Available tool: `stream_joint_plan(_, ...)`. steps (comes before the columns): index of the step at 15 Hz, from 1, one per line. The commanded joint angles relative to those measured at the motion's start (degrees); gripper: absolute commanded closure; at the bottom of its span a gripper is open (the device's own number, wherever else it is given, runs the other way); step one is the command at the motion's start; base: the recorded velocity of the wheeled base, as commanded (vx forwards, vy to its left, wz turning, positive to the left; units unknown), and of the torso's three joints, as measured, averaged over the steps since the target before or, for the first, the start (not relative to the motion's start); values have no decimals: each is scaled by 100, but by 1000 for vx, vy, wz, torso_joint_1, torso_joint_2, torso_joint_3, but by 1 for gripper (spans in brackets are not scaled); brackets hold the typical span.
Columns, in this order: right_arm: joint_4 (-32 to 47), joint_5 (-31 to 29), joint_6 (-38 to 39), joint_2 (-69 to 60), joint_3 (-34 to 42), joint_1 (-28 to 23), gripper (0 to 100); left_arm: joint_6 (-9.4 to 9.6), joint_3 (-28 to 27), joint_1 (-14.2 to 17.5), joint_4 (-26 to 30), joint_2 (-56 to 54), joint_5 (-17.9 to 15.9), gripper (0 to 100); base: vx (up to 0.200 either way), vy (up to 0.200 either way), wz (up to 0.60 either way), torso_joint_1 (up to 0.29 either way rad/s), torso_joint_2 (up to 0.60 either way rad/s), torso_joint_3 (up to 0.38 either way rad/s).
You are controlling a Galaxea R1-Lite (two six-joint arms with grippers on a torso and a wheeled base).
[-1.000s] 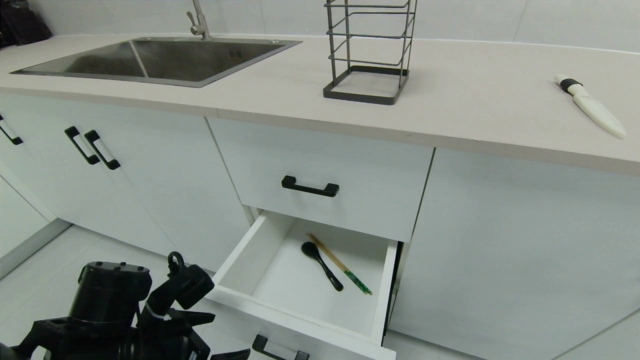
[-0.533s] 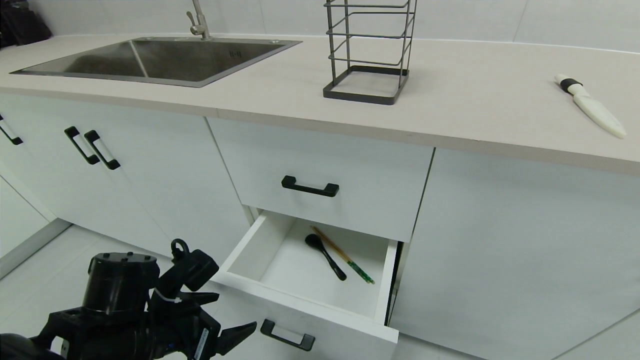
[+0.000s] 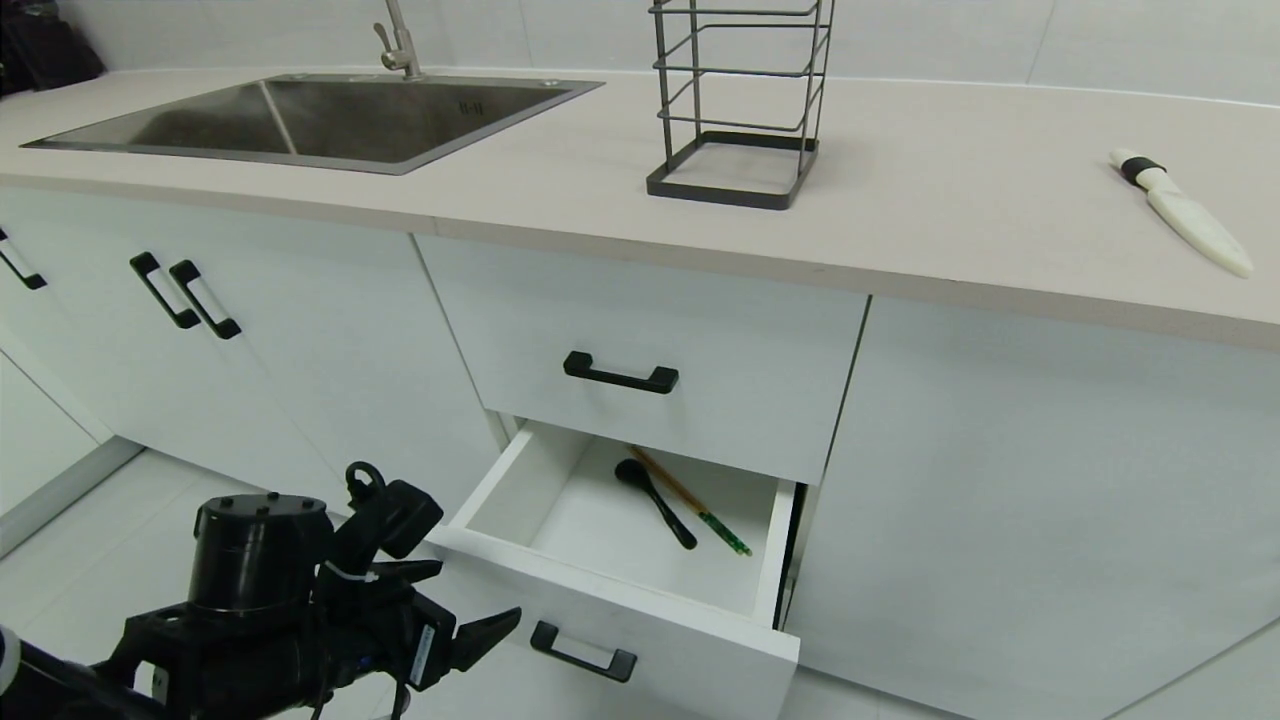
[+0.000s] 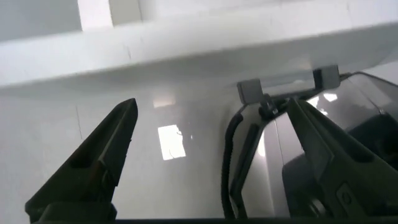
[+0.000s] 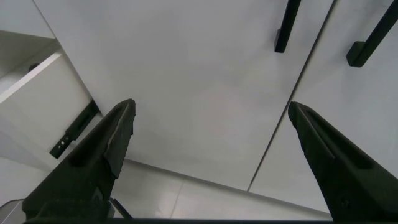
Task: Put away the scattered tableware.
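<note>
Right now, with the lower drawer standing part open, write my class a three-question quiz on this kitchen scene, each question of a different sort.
1. True or false: the black spoon lies inside the open drawer.
2. Where is the white knife? A: in the sink. B: on the countertop. C: in the drawer.
3. Fill in: beside the spoon lies a pair of ____.

Key: 1 true; 2 B; 3 chopsticks.
</note>
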Motion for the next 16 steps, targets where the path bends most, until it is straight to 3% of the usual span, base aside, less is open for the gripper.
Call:
stream_joint_plan(1, -1, -4, -1, 7, 0, 0, 0, 12, 80, 0, -321, 320, -1, 0, 0, 0, 0, 0, 0, 0)
stream_joint_plan(7, -1, -4, -1, 7, 0, 0, 0, 3, -43, 0, -550, 382, -63, 0, 0, 0, 0, 0, 0, 0)
stream_joint_plan(10, -1, 5, 8, 7, 0, 0, 0, 3, -157, 0, -840, 522, -309, 0, 0, 0, 0, 0, 0, 0)
stream_joint_plan(16, -1, -4, -1, 7, 0, 0, 0, -6, -430, 8, -893, 689, -344, 0, 0, 0, 0, 0, 0, 0)
